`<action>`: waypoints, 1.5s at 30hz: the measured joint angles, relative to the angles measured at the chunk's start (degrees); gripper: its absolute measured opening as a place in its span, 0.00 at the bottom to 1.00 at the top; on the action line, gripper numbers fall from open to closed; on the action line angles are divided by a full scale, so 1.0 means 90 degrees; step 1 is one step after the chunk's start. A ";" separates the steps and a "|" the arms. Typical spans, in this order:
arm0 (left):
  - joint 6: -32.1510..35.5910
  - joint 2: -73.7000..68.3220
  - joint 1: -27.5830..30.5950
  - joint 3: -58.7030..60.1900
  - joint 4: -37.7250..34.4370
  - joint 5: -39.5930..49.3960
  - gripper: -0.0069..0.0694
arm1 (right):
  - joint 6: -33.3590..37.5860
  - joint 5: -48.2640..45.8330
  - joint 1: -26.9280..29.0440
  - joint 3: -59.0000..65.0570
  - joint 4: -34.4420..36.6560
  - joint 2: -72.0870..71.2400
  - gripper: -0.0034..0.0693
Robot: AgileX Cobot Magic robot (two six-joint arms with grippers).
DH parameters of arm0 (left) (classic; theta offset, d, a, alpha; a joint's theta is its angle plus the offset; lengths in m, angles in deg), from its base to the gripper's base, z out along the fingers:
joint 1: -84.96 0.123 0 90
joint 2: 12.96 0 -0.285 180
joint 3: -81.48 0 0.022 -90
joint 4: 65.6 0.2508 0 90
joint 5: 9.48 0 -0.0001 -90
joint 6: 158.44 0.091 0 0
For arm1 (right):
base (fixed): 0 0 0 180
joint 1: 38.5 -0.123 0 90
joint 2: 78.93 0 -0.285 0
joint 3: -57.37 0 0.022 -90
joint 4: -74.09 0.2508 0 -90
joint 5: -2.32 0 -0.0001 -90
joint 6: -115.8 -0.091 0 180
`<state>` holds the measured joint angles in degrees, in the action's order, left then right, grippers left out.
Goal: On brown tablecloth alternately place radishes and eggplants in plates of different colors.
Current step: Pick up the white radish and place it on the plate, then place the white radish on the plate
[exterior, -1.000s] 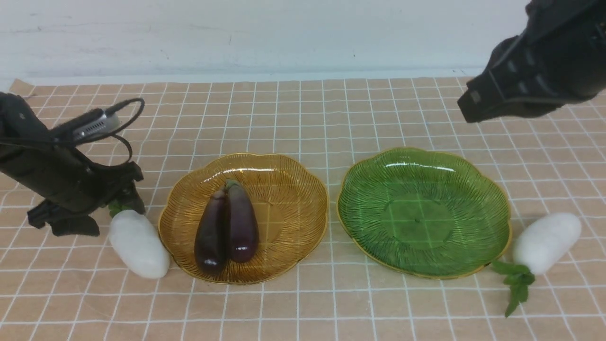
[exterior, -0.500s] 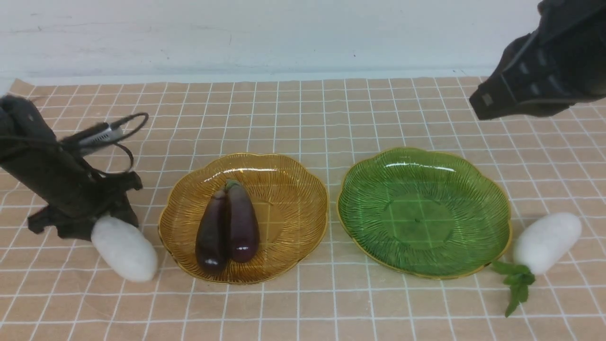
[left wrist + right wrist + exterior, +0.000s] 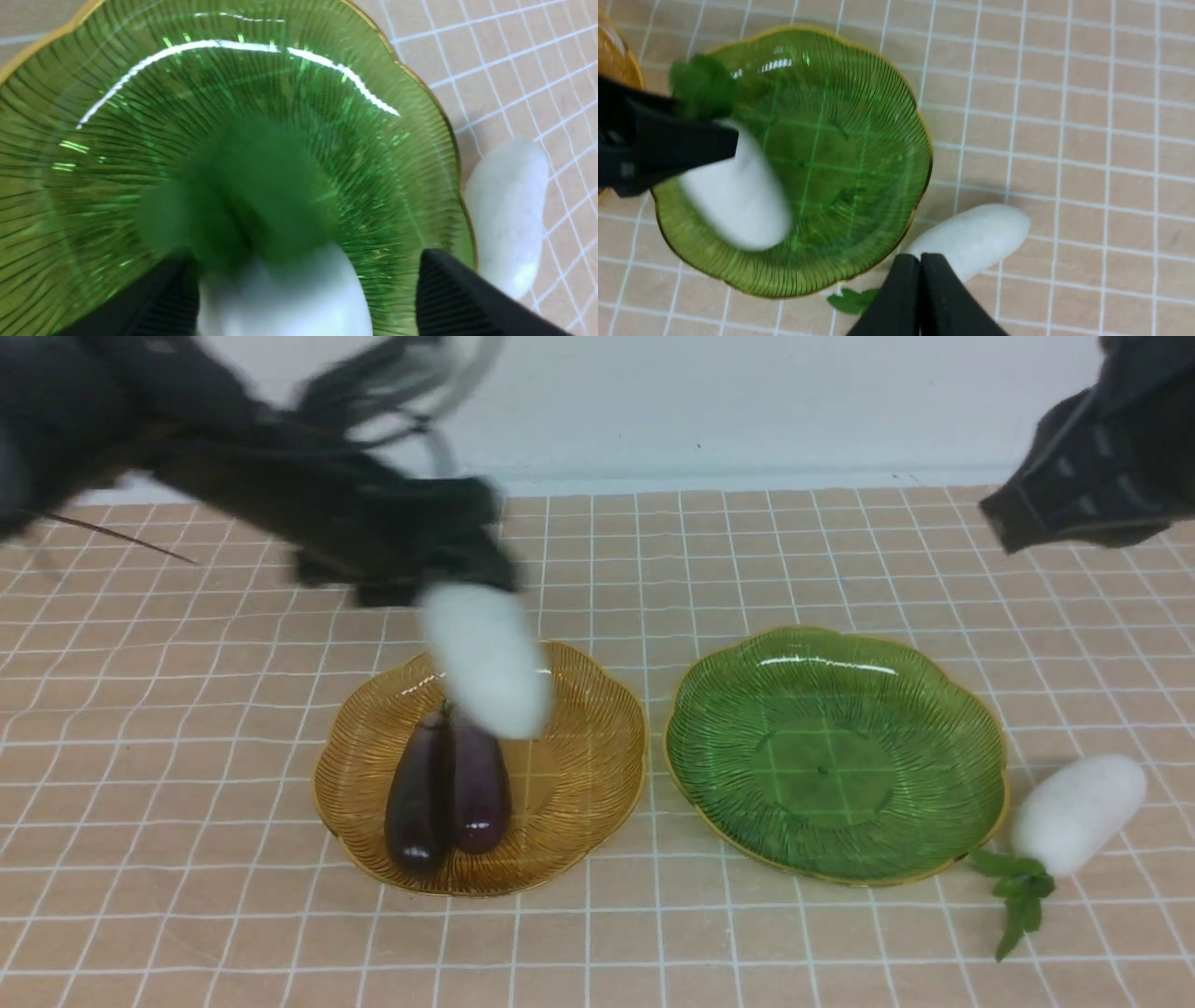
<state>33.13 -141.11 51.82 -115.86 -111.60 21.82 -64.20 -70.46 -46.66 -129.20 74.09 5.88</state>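
Stretching back to a plain white wall, the brown tablecloth wrinkles at its left. The left gripper, jaws wide, has a blurred radish loosely between them in mid-air over the green plate. The right gripper, jaws pressed together, hovers above the other radish. Both eggplants lie in the amber plate.

There is one cloth. On it lie two plates: one green plate and one amber plate, just beside the green plate. There are two eggplants, side by side in the amber plate. There are two radishes: a lying radish on the cloth, just beside the green plate and away from the amber one, and a raised radish in the air. There are two pincers: a left pincer and a right pincer.
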 joint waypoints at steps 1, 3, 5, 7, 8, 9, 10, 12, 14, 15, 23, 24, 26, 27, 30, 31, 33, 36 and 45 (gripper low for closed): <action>0.0000 0.0000 0.0015 -0.0066 0.0000 0.0101 0.85 | 0.0034 0.0007 0.0000 0.0078 0.0000 0.0006 0.03; 0.0000 0.0000 0.0056 -0.0138 0.0000 0.0261 0.86 | 0.0000 0.0007 0.0007 0.0189 0.0000 0.0006 0.03; 0.0000 0.0000 0.0127 -0.0213 0.0000 0.0443 0.86 | -0.0074 0.0007 0.0063 0.0303 0.0080 0.0006 0.03; -0.0006 0.0000 0.0222 -0.0291 0.0006 0.0715 0.84 | -0.0178 0.0007 0.0167 0.0352 0.0157 0.0012 0.03; -0.0006 0.0007 0.0303 -0.0342 0.0020 0.0936 0.81 | -0.0250 0.0007 0.0290 0.0367 0.0183 0.0025 0.03; -0.0013 0.0034 0.0394 -0.0398 0.0047 0.1236 0.77 | -0.0300 0.0014 0.0385 0.0376 0.0198 0.0032 0.03; -0.0020 0.0071 0.0522 -0.0445 0.0090 0.1485 0.70 | -0.0360 0.0014 0.0495 0.0376 0.0205 0.0047 0.03; -0.0027 0.0200 0.0724 -0.0518 0.0233 0.1997 0.56 | -0.0522 0.0022 0.0801 0.0383 0.0280 0.0126 0.03; -0.0020 0.0412 0.0961 -0.0551 0.0430 0.2448 0.37 | -0.0633 0.0028 0.1184 0.0383 0.0443 0.0278 0.03; 0.0009 0.0544 0.1096 -0.0551 0.0558 0.2642 0.26 | -0.0665 0.0034 0.1400 0.0383 0.0554 0.0382 0.03; 0.0105 0.1674 0.1486 -0.0519 0.1930 0.3530 0.09 | -0.0353 0.0115 0.1778 0.0390 0.1382 0.1499 0.15; 0.0035 0.1792 0.1486 -0.0467 0.2082 0.3563 0.09 | -0.0299 0.0124 0.1778 0.0390 0.1388 0.1620 0.18; -0.0130 0.2130 0.1486 -0.0291 0.2484 0.3648 0.09 | -0.0221 0.0129 0.1778 0.0390 0.1313 0.1890 0.28; -0.0231 0.2300 0.1480 -0.0201 0.2672 0.3679 0.09 | -0.0221 0.0136 0.1778 0.0390 0.1272 0.2009 0.31; -0.0542 0.2935 0.1480 0.0415 0.3267 0.3665 0.09 | -0.0301 0.0171 0.1778 0.0390 0.1176 0.2313 0.46; -0.0614 0.3059 0.1480 0.0610 0.3363 0.3648 0.09 | -0.0356 0.0177 0.1778 0.0390 0.1150 0.2403 0.50; -0.0752 0.3391 0.1480 0.1017 0.3584 0.3601 0.09 | -0.0493 0.0191 0.1778 0.0390 0.1126 0.2611 0.59; -0.0965 0.3952 0.1480 0.1672 0.3826 0.3418 0.09 | -0.0786 0.0250 0.1778 0.0390 0.1120 0.3025 0.78; -0.1162 0.4890 0.1475 0.2784 0.4034 0.3132 0.09 | -0.1261 0.0733 0.1778 0.0384 0.1127 0.4070 0.94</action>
<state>22.67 -97.09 65.09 -90.80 -75.30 50.01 -75.54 -63.86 -30.66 -125.74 84.24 42.51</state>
